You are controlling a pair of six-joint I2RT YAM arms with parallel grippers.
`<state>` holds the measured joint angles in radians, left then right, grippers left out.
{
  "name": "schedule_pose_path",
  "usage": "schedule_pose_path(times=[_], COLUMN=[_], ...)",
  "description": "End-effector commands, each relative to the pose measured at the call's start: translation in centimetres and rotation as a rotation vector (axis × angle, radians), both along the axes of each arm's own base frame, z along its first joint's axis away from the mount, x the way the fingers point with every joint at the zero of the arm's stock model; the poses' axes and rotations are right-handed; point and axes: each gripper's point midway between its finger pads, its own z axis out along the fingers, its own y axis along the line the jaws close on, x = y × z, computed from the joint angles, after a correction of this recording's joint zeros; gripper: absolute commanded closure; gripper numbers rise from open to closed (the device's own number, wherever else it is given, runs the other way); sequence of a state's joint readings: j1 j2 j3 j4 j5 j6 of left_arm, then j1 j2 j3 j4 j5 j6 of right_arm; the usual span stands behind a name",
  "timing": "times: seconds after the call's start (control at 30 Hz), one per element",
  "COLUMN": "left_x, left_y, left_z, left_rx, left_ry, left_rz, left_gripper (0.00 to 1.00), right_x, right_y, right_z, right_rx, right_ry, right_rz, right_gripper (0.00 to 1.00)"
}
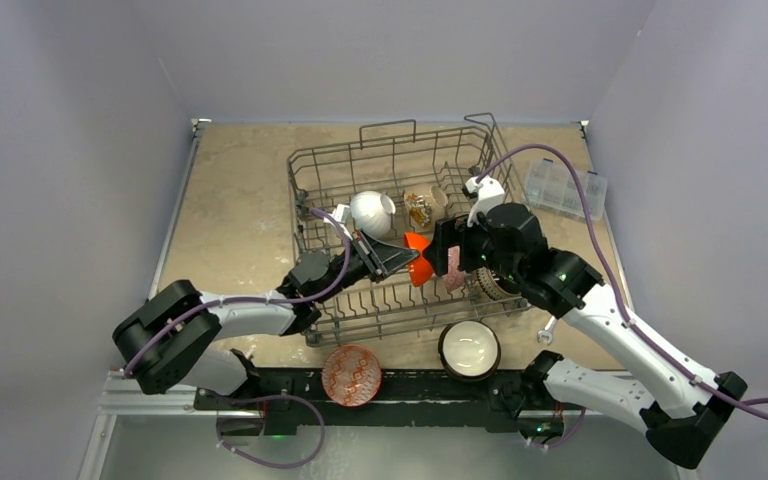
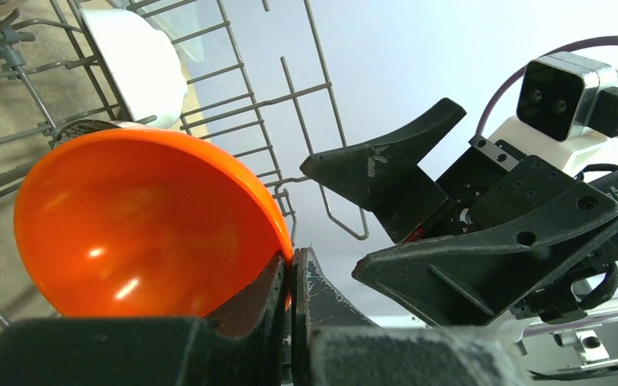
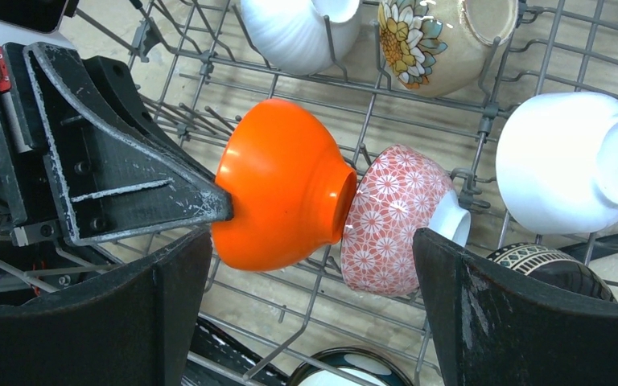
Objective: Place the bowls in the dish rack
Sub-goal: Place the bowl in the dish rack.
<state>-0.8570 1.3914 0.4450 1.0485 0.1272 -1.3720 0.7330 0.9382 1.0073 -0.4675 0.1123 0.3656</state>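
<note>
My left gripper (image 2: 291, 281) is shut on the rim of the bright orange bowl (image 2: 145, 225), holding it on its side inside the dish rack (image 1: 400, 160). The orange bowl (image 3: 282, 185) leans foot-first against a red-patterned bowl (image 3: 394, 217) standing in the tines. My right gripper (image 3: 314, 314) hangs open just above these two, touching neither. Other bowls stand in the rack: a ribbed white one (image 3: 294, 28), a floral one (image 3: 434, 36), a plain white one (image 3: 567, 161) and a dark patterned one (image 3: 547, 265).
On the table in front of the rack lie a red-patterned bowl (image 1: 351, 374) and a dark bowl with cream inside (image 1: 469, 349). A clear plastic compartment box (image 1: 564, 188) sits at the back right. Both arms crowd the rack's middle.
</note>
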Motion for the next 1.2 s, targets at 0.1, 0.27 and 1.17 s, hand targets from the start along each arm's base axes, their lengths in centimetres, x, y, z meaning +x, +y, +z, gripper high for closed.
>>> schedule_pose_path(times=[0.1,0.27,1.17], left_x=[-0.9,-0.6,-0.2], left_y=[-0.4,-0.1,0.6], left_z=[1.2,0.2,-2.0], left_rx=[-0.09,-0.079,-0.008], left_ry=[0.007,0.045,0.131], left_rz=[-0.077,-0.053,-0.007], left_gripper=[1.0,1.0,0.66], right_x=[0.3,0.3,0.6], right_y=[0.1,0.0,0.7], right_z=[0.5,0.4,0.1], right_rx=[0.0,-0.007,-0.017], right_ry=[-0.018,-0.017,-0.01], right_rz=[-0.002,-0.005,0.021], right_gripper=[0.04,0.04,0.04])
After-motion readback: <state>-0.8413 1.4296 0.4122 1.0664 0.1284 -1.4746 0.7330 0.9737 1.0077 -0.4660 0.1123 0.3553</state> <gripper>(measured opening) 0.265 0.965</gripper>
